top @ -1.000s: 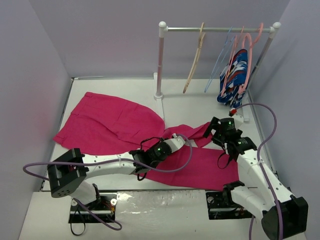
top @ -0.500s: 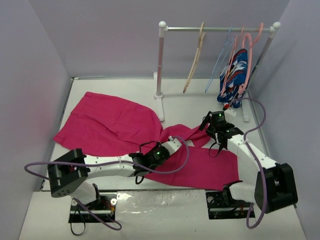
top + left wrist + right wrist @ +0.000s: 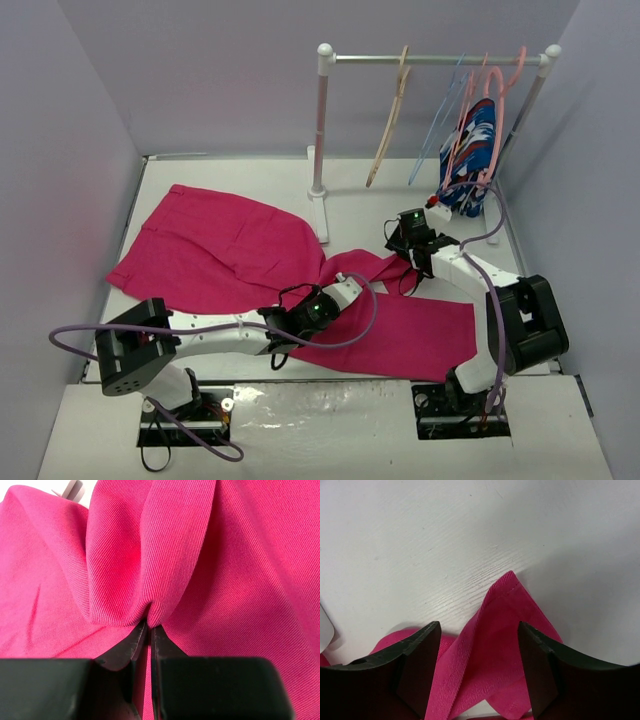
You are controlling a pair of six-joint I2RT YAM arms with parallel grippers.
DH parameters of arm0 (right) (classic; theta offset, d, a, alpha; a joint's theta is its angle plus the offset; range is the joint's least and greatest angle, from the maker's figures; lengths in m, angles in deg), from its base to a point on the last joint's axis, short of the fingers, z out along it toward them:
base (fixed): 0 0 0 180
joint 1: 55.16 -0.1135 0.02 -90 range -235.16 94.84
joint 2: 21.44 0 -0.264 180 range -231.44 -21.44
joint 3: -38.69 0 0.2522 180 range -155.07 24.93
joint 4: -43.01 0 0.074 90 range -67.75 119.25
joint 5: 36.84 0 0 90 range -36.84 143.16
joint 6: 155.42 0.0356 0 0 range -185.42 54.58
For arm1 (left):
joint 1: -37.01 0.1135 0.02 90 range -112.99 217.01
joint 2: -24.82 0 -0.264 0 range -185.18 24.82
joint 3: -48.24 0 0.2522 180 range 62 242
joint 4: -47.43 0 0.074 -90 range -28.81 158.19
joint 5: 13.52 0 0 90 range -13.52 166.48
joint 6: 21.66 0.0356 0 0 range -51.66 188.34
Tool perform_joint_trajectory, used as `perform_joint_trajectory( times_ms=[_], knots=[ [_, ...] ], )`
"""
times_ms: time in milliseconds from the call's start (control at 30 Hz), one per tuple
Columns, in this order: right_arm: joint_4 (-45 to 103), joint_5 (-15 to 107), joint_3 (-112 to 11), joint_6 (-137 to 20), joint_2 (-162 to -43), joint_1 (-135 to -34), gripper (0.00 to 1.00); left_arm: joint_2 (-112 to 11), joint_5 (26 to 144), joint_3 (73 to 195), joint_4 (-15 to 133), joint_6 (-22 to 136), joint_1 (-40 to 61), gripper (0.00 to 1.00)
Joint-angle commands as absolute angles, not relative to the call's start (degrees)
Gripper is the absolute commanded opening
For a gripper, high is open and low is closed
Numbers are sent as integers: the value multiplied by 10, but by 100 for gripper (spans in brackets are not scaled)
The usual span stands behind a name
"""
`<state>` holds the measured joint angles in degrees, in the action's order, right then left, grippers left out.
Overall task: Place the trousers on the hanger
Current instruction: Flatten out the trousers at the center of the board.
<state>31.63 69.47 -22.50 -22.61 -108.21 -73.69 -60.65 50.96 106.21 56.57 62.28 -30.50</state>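
Trousers (image 3: 230,255): magenta, spread on the tabletop (image 3: 380,200) before the garment rail (image 3: 430,59).
Hanger (image 3: 390,125): beige, hanging on the garment rail, left of centre.
Left gripper (image 3: 149,630): closed, pinching a trousers fold.
Right gripper (image 3: 479,630): open, straddling a trousers corner.

White surface with bright pink trousers spread over it

The trousers (image 3: 220,245) lie rumpled from the far left of the surface (image 3: 230,172) to its near right, bunched into folds at the middle. A white rack (image 3: 321,120) stands at the far side, one foot just beside the cloth.
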Motion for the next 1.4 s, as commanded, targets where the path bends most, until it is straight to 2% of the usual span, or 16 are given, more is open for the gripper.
perform_joint_trajectory(
  times_ms=[0, 167, 367, 400, 633, 800, 933, 1067, 1267, 1333, 1367],
  knots=[
    [345, 722, -249, -207, -1103, -741, 55, -583, 498, 1072, 546, 612, -309, 0],
    [349, 713, -252, -203, -1127, -741, 43, -589, 497, 1076, 547, 614, -309, 0],
    [343, 720, -264, -220, -1124, -739, 1, -602, 477, 1091, 550, 616, -307, 0],
    [335, 722, -272, -227, -1115, -737, 0, -605, 475, 1100, 553, 615, -306, 0],
    [295, 766, -330, -298, -999, -724, 0, -635, 485, 1194, 574, 641, -241, 0],
    [294, 809, -350, -338, -938, -718, 0, -688, 563, 1357, 577, 673, -149, 0],
    [289, 836, -330, -345, -909, -715, 0, -741, 586, 1471, 587, 727, -137, 0],
    [251, 859, -283, -302, -857, -715, 0, -765, 634, 1476, 569, 729, -154, 0],
    [118, 861, -188, -230, -751, -714, 1, -790, 592, 1363, 549, 666, -245, 0],
    [91, 847, -170, -222, -722, -715, 32, -786, 584, 1327, 552, 627, -260, 0],
    [82, 838, -161, -219, -707, -715, 42, -780, 576, 1307, 556, 607, -265, 0]
  ],
)
